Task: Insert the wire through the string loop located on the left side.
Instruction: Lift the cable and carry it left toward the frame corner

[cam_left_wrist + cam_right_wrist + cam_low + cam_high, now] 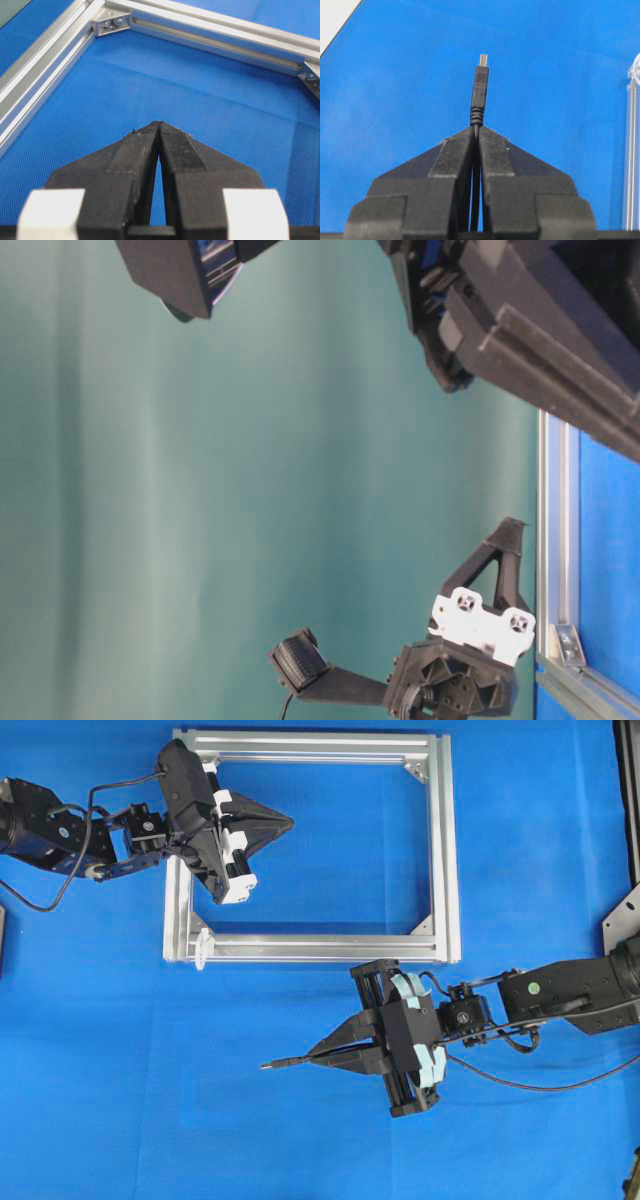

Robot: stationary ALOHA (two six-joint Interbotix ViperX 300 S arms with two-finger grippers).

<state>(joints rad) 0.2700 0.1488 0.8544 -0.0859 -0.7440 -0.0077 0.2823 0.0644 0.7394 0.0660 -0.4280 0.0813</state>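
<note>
The wire's plug tip (272,1065) sticks out leftward from my right gripper (312,1060), which is shut on the wire over the blue cloth below the frame. In the right wrist view the plug (480,92) points straight ahead from the closed fingertips (476,130). The string loop (203,948) is a small white loop at the lower-left corner of the silver frame (440,850), up and to the left of the plug. My left gripper (288,820) is shut on nothing, hovering over the frame's upper-left interior; its tips (158,124) meet above bare cloth.
The aluminium frame (45,75) has silver corner brackets (111,22). A thin black cable (530,1084) trails right from the right gripper. A frame bar (630,165) runs along the right edge of the right wrist view. In the table-level view the frame (556,540) lies beyond a black arm.
</note>
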